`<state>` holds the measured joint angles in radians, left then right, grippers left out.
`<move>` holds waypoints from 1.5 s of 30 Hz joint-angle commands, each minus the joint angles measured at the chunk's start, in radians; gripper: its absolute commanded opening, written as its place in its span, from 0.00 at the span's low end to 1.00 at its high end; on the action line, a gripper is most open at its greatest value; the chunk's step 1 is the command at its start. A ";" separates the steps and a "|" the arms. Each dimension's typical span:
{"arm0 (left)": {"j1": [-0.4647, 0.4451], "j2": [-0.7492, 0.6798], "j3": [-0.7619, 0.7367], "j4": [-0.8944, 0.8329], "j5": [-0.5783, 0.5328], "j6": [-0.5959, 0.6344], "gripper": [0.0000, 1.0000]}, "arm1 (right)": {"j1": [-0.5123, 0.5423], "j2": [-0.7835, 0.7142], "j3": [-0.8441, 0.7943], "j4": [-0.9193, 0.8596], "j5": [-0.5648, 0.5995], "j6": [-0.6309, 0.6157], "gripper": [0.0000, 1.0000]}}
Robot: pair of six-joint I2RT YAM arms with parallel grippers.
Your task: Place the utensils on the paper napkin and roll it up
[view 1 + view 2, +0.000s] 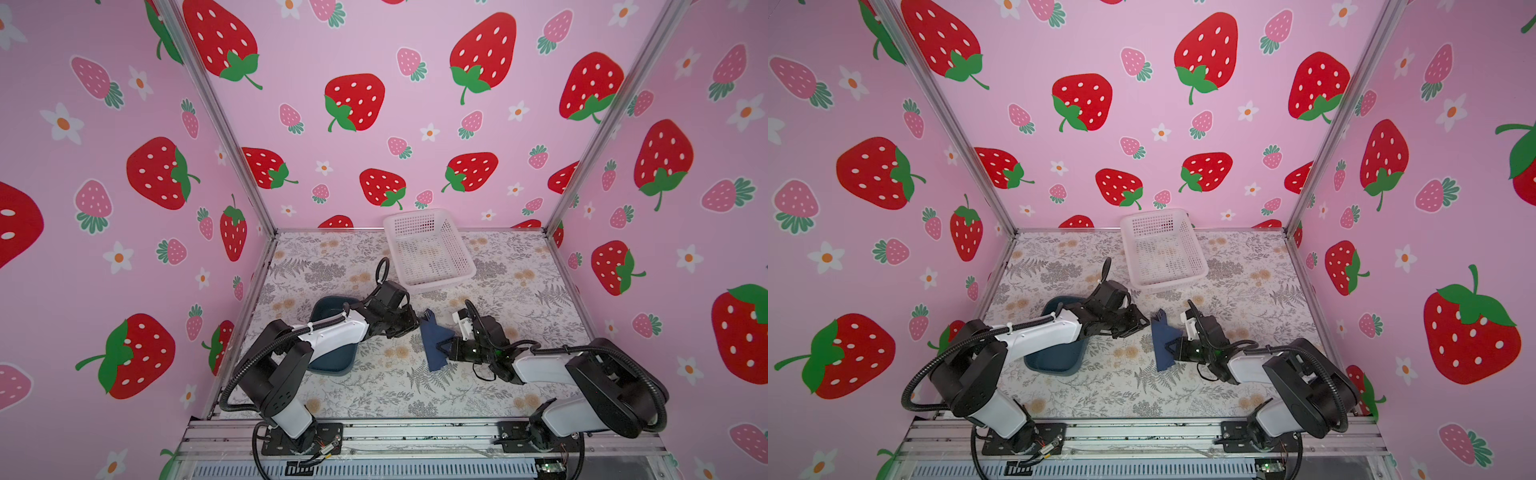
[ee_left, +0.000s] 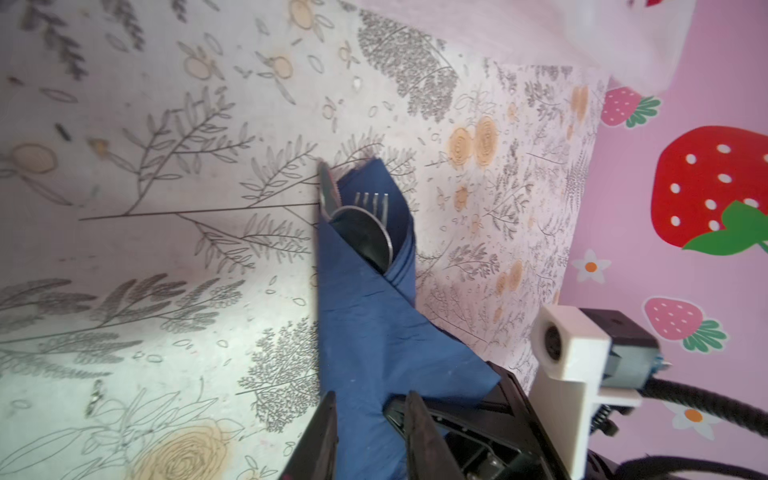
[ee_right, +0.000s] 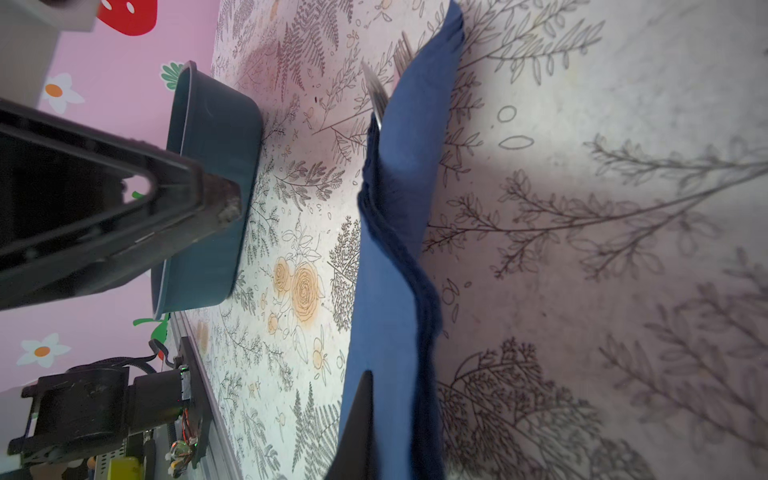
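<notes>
The right gripper is squeezed tight on the paper napkin, at the side of the roll. In the right wrist view only 1 of its fingers shows, pressed flat on the blue paper. The other finger is hidden behind the paper.

The left gripper has its 2 fingers a little apart, clear of the napkin. They do not pinch the paper.

The napkin is rolled into a long thin bundle and lies on the table, between the 2 arms. The utensils are inside it. Only their tops stick out of the far end: the fork, the spoon and the knife, all 3 close together.

The teal tray sits to the left, partly under the left arm. The white basket stands at the back, well apart from the roll.
</notes>
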<state>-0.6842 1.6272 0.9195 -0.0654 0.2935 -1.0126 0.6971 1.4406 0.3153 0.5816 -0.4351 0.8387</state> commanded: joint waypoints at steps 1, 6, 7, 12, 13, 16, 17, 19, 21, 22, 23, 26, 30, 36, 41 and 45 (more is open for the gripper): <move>0.003 -0.035 -0.017 0.015 -0.028 -0.010 0.34 | -0.004 -0.040 -0.017 0.011 0.005 -0.054 0.05; 0.011 -0.044 -0.038 0.046 -0.025 -0.023 0.42 | -0.004 -0.086 -0.027 0.002 0.020 -0.100 0.04; 0.012 -0.045 -0.040 0.052 -0.023 -0.023 0.44 | -0.005 -0.094 -0.028 -0.001 0.025 -0.112 0.04; 0.018 -0.047 -0.055 0.079 -0.014 -0.036 0.50 | -0.004 -0.139 -0.040 -0.007 0.033 -0.140 0.04; 0.019 -0.050 -0.062 0.089 -0.012 -0.039 0.51 | -0.004 -0.148 -0.042 -0.008 0.032 -0.144 0.04; 0.025 -0.054 -0.074 0.116 -0.001 -0.044 0.54 | -0.004 -0.178 -0.051 -0.006 0.026 -0.150 0.04; 0.028 -0.057 -0.079 0.124 0.003 -0.047 0.54 | -0.005 -0.187 -0.054 -0.005 0.023 -0.151 0.04; 0.033 -0.067 -0.092 0.153 0.011 -0.052 0.57 | -0.005 -0.216 -0.061 -0.005 0.010 -0.154 0.04; 0.039 -0.090 -0.113 0.191 0.020 -0.050 0.61 | -0.004 -0.250 -0.068 -0.007 -0.001 -0.152 0.04; 0.043 -0.101 -0.128 0.226 0.034 -0.047 0.64 | -0.004 -0.270 -0.071 -0.008 -0.009 -0.150 0.04; 0.047 -0.111 -0.143 0.274 0.061 -0.040 0.67 | -0.005 -0.289 -0.073 -0.008 -0.018 -0.147 0.04; 0.067 -0.136 -0.163 0.344 0.125 -0.032 0.70 | -0.005 -0.353 -0.082 -0.009 -0.037 -0.129 0.04; 0.088 -0.178 -0.188 0.394 0.164 -0.026 0.72 | -0.005 -0.442 -0.078 -0.019 -0.057 -0.111 0.04; 0.115 -0.242 -0.206 0.489 0.240 -0.006 0.75 | -0.005 -0.522 -0.028 -0.043 -0.075 -0.096 0.04; 0.133 -0.273 -0.182 0.564 0.342 0.021 0.76 | -0.010 -0.522 0.044 -0.043 -0.107 -0.088 0.04; 0.140 -0.281 -0.178 0.614 0.393 0.059 0.76 | -0.014 -0.522 0.109 -0.040 -0.137 -0.086 0.04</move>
<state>-0.5533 1.3617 0.7170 0.4614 0.6041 -0.9916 0.6903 0.9356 0.3603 0.4938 -0.5282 0.7460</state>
